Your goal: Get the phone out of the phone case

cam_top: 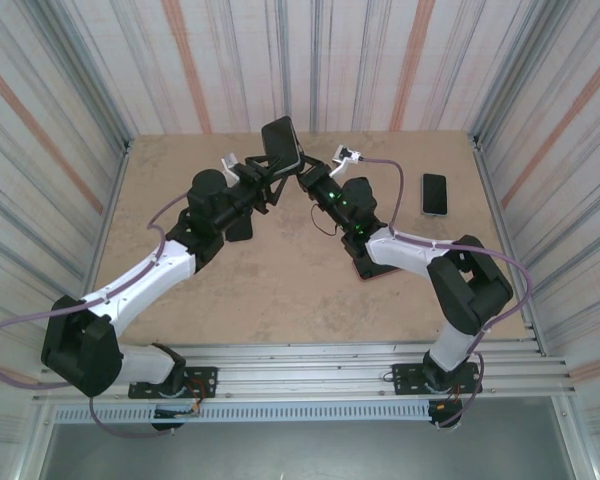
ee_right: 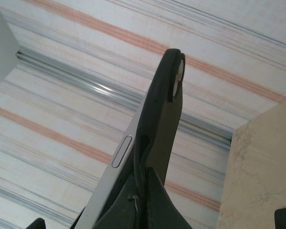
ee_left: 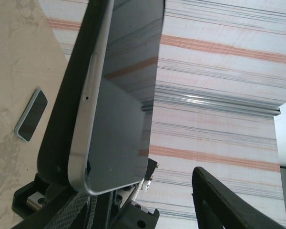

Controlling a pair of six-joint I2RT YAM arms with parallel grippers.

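The phone (ee_left: 124, 95) is up in the air over the far middle of the bench (cam_top: 280, 300), toward 12 o'clock, standing roughly on end between the two arms. Its silver edge and dark glass have peeled away from the black phone case (ee_left: 69, 109) along one long side, while the bottom corner sits close to the case. The right gripper (cam_top: 302, 178) comes in from 4 o'clock and is pressed together on the lower end of the phone case. I can't tell if its pads also bear on the phone itself. The left gripper (cam_top: 270, 172) reaches in from 8 o'clock with its jaws spread. One finger (ee_left: 219, 200) stands clear of the glass with a strip of wall showing between them, and the phone and case sit inside the gap. From the right wrist the pair is seen edge-on, the silver rim with its side button parting from the case toward the gripper. Around the raised phone there is open air on every side, and the striped wall (cam_top: 380, 60) is well behind it at 12 o'clock. A second phone (cam_top: 435, 193) lies flat on the bench near the right edge at 2 o'clock, well apart. A dark flat object (cam_top: 242, 227) lies under the left arm, and a pink-edged one (cam_top: 363, 268) lies under the right. The middle of the bench near 6 o'clock is bare.
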